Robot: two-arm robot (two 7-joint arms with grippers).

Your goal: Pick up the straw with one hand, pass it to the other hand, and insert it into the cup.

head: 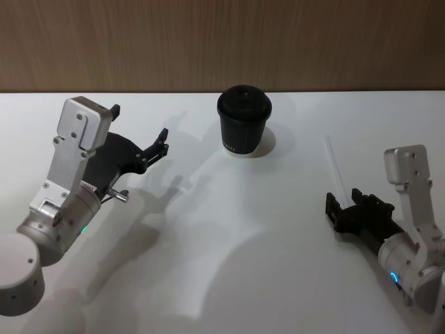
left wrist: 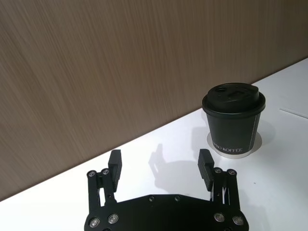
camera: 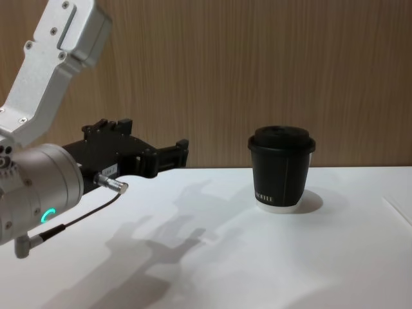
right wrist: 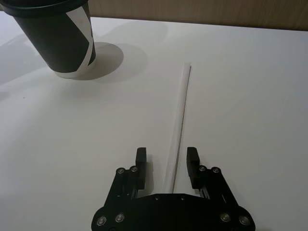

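Straw [head: 334, 165] lies flat on the desk [head: 229, 229], right of the cup [head: 243, 124] standing far centre. Right claw [right wrist: 166, 156] low, released, fingers straddling straw's near end, not gripping. Left claw [left wrist: 160, 161] released, raised at left.

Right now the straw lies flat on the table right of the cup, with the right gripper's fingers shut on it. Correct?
Not shut: the right wrist view shows the right gripper open, fingers either side of the straw. It does lie flat on the table, right of the cup.
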